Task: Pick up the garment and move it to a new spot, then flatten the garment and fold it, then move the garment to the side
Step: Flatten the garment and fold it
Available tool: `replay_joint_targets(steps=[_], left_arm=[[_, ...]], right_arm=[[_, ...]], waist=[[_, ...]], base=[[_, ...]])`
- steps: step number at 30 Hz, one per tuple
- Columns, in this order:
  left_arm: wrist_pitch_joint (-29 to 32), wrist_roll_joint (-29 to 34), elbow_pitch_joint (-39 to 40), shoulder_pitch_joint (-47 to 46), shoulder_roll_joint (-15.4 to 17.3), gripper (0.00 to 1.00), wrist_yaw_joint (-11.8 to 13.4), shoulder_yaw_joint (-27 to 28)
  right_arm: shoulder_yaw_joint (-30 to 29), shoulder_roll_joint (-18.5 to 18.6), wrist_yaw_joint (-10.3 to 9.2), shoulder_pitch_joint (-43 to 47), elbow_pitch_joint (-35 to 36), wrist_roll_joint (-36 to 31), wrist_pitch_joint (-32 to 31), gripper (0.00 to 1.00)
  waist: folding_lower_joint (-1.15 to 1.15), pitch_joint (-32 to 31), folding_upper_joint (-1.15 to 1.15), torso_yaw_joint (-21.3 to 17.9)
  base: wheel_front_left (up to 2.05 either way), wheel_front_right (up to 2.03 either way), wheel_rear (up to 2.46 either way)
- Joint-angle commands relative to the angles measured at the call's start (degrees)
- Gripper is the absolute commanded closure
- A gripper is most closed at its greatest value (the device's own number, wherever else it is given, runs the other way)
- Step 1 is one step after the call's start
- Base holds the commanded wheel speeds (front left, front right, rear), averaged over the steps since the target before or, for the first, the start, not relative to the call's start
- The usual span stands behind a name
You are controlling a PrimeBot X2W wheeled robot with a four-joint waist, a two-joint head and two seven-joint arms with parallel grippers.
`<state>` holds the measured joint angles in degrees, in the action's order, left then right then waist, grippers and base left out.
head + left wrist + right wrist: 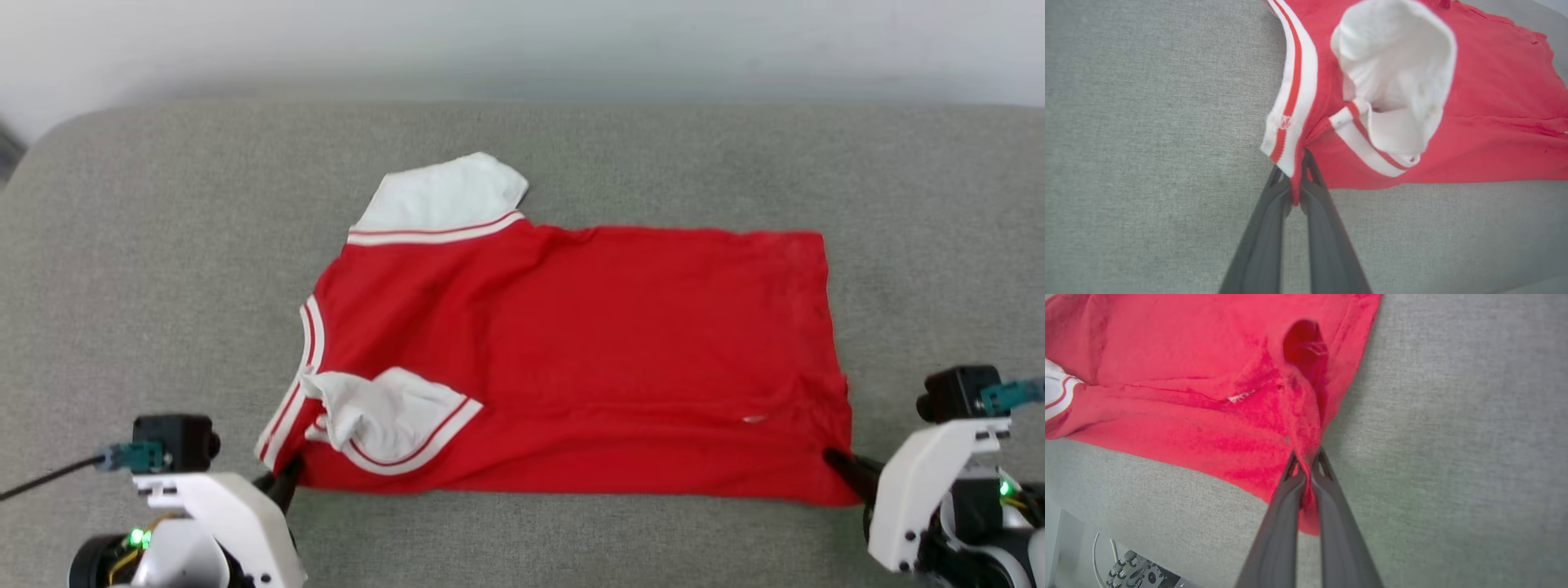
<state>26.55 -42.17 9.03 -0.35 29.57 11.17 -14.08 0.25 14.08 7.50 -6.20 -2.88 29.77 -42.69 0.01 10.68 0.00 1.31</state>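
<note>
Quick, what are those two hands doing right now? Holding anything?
Left hand: closed, pinching the T-shirt at its near corner by the striped neckband.
Right hand: closed, pinching the T-shirt's near hem corner.

garment (pixel 1494 122) cut off by top edge, white sleeve (pixel 1396 61) blurred

From the head, we look forward and down on the whole garment (pixel 588 351), which is spread over a grey padded surface (pixel 163 245) with a pale wall (pixel 522 41) beyond it. Our left wrist camera sits low and close, facing along the left gripper (pixel 1295 171) at the garment's collar-end near corner. Our right wrist camera is just as close and faces along the right gripper (pixel 1306 457) at the hem-end near corner. All three views share the garment's near edge. The dim parts at the right wrist view's bottom left are perhaps robot hardware.
</note>
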Motion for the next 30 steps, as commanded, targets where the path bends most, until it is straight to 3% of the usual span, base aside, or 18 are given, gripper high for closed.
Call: replay_joint_targets(steps=[1, 10, 11, 12, 13, 25, 30], left_arm=[[0.4, -0.5, 0.2, 1.6, -0.1, 1.0, 0.4, 0.3], [1.5, -4.0, -2.8, 7.5, -1.5, 1.0, 1.4, 0.4], [1.7, -4.5, -3.7, 7.8, -2.0, 1.0, 1.4, 0.2], [1.8, -4.8, -4.6, 8.0, -2.4, 0.7, 1.2, -0.1], [1.1, -4.8, -5.3, 7.7, -2.8, 0.03, 1.1, 0.1], [-13.3, 1.8, -5.9, -0.2, -4.0, 0.0, 0.6, 2.6], [-16.7, 5.1, -6.0, -6.5, -4.3, 0.0, 0.1, 2.0]], right_arm=[[-0.5, 0.0, -0.02, 1.7, 0.7, 0.0, -0.4, 1.0], [-3.1, -2.8, -0.02, 9.0, 1.7, -1.4, -1.6, 0.99], [-3.1, -3.1, -0.02, 9.5, 1.2, -1.8, -1.0, 0.55], [-3.2, -3.5, -0.02, 9.7, 0.7, -1.7, 0.0, 0.0], [-3.0, -3.9, -0.02, 9.9, 0.1, -1.7, 1.2, 0.0], [-2.0, -2.3, -0.02, 8.5, 4.3, -6.6, 28.5, 0.0], [-2.1, -3.9, -0.02, 6.1, 8.3, -9.6, 34.8, 0.0]], waist=[[-0.01, -1.5, 0.0, -0.3], [-0.01, -4.0, 0.0, -1.1], [-0.01, -4.1, 0.0, -1.1], [-0.01, -4.2, 0.0, -1.2], [-0.01, -4.4, 0.0, -1.3], [-0.01, -6.9, 0.0, -3.3], [-0.01, -5.7, 0.0, -5.8]], base=[[0.0, 0.0, 0.0], [0.0, 0.0, 0.0], [0.0, 0.0, 0.0], [0.0, 0.0, 0.0], [0.0, 0.0, 0.0], [0.0, 0.0, 0.0], [0.0, 0.0, 0.0]])
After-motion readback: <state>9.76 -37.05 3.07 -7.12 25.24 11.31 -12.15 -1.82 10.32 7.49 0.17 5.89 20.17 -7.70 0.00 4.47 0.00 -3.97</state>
